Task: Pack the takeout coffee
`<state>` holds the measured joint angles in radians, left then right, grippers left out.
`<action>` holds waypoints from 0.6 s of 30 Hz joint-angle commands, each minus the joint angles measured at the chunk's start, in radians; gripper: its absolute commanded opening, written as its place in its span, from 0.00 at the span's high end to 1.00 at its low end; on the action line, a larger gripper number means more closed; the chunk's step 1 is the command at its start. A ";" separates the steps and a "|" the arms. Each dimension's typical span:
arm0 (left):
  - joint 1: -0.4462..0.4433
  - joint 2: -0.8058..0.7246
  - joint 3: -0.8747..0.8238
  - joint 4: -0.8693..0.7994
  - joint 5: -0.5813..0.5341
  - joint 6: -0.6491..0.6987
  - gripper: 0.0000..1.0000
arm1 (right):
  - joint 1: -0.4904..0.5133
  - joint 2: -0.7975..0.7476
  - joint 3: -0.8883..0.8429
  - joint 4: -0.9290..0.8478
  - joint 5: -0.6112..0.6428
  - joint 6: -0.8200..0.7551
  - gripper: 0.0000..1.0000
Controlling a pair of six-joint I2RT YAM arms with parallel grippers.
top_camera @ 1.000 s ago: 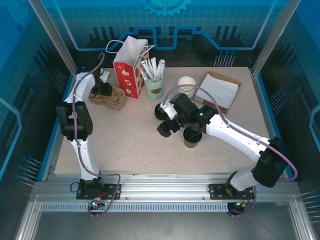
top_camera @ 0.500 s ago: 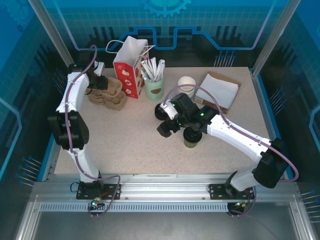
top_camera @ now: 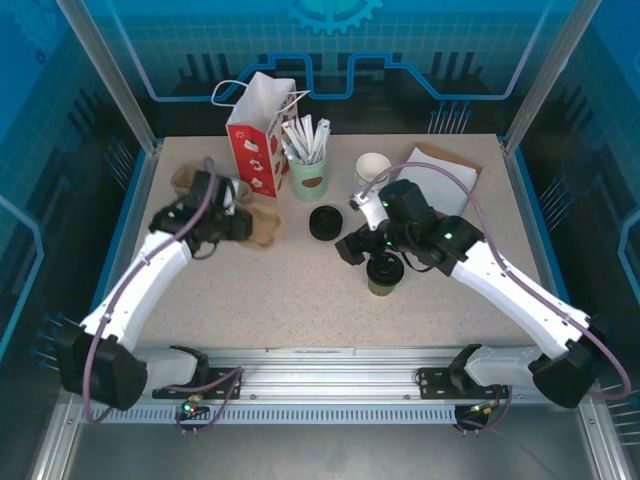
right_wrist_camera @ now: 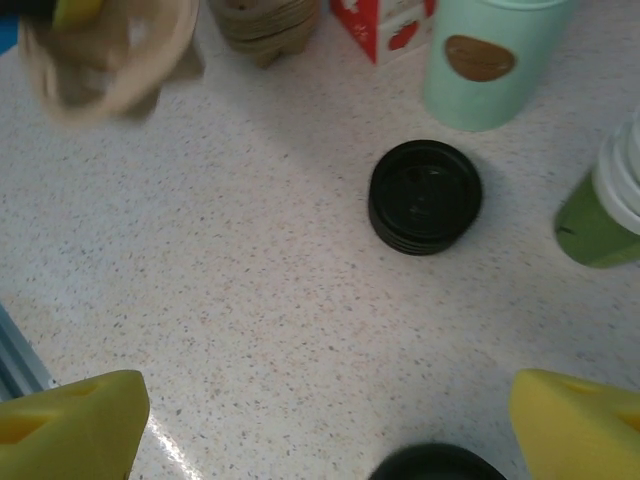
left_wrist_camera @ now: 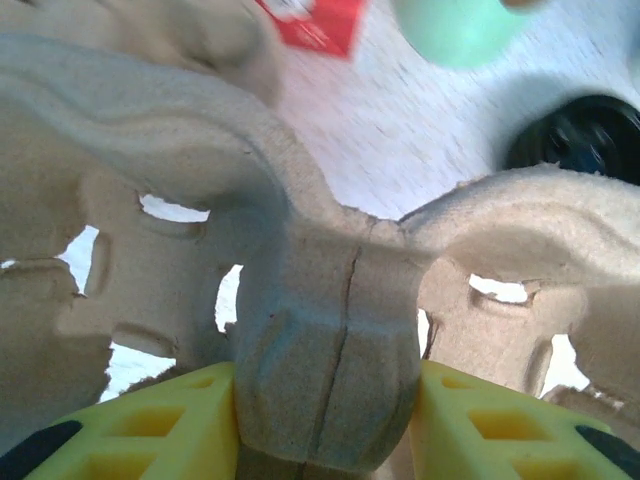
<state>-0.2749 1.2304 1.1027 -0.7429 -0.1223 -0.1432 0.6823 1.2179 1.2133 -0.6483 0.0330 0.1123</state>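
The left gripper (left_wrist_camera: 325,395) is clenched on the central ridge of a brown moulded-pulp cup carrier (left_wrist_camera: 300,180). The right gripper (right_wrist_camera: 325,410) is spread wide, grasping nothing. The small dark-green paper cup with its round black plastic lid (top_camera: 384,275) stands on the speckled table (top_camera: 300,290) just beside that gripper, near a stack of black lids (right_wrist_camera: 425,197).

The left arm (top_camera: 140,290) and the right arm (top_camera: 520,295) have white links, black joints and purple cables. The left hand (left_wrist_camera: 325,425) and right hand (right_wrist_camera: 320,425) have yellow fingers (right_wrist_camera: 70,425).
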 commanded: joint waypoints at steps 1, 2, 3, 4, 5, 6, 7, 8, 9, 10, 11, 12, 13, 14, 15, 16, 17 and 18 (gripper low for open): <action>-0.169 -0.051 -0.149 0.077 -0.014 -0.216 0.55 | -0.045 -0.062 -0.055 -0.051 0.020 0.029 0.06; -0.241 -0.055 -0.185 0.101 -0.032 -0.269 0.55 | -0.058 -0.076 -0.067 -0.055 0.018 0.033 0.06; -0.310 -0.047 -0.215 0.126 -0.049 -0.316 0.56 | -0.067 -0.088 -0.079 -0.058 0.015 0.034 0.06; -0.362 -0.031 -0.231 0.142 -0.064 -0.352 0.55 | -0.075 -0.098 -0.087 -0.059 0.013 0.036 0.06; -0.416 -0.006 -0.241 0.154 -0.093 -0.391 0.55 | -0.083 -0.106 -0.097 -0.059 0.008 0.036 0.06; -0.461 0.027 -0.242 0.173 -0.110 -0.410 0.55 | -0.089 -0.112 -0.105 -0.057 0.003 0.036 0.06; -0.490 0.061 -0.237 0.180 -0.130 -0.428 0.55 | -0.091 -0.113 -0.109 -0.057 0.000 0.036 0.06; -0.530 0.102 -0.228 0.190 -0.149 -0.440 0.55 | -0.094 -0.115 -0.113 -0.057 -0.001 0.035 0.06; -0.557 0.146 -0.214 0.199 -0.154 -0.441 0.54 | -0.097 -0.113 -0.115 -0.060 -0.002 0.034 0.06; -0.574 0.182 -0.199 0.200 -0.160 -0.447 0.54 | -0.101 -0.113 -0.116 -0.062 -0.001 0.034 0.06; -0.594 0.220 -0.180 0.204 -0.161 -0.444 0.53 | -0.102 -0.116 -0.118 -0.066 0.001 0.034 0.06; -0.611 0.255 -0.162 0.206 -0.160 -0.435 0.53 | -0.104 -0.117 -0.118 -0.070 0.004 0.035 0.06; -0.626 0.276 -0.145 0.210 -0.159 -0.418 0.53 | -0.105 -0.120 -0.119 -0.072 0.005 0.036 0.06; -0.642 0.296 -0.125 0.212 -0.154 -0.385 0.53 | -0.108 -0.122 -0.120 -0.075 0.006 0.036 0.06; -0.655 0.307 -0.109 0.207 -0.149 -0.348 0.54 | -0.110 -0.127 -0.119 -0.079 0.010 0.038 0.06; -0.660 0.311 -0.099 0.210 -0.135 -0.305 0.54 | -0.112 -0.130 -0.120 -0.082 0.015 0.039 0.06; -0.661 0.310 -0.092 0.212 -0.125 -0.259 0.54 | -0.118 -0.134 -0.120 -0.086 0.019 0.042 0.06; -0.661 0.305 -0.090 0.211 -0.122 -0.200 0.55 | -0.127 -0.138 -0.121 -0.089 0.022 0.046 0.06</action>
<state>-0.9276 1.5471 0.9630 -0.5522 -0.2401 -0.4694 0.5789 1.1084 1.1046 -0.7097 0.0456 0.1383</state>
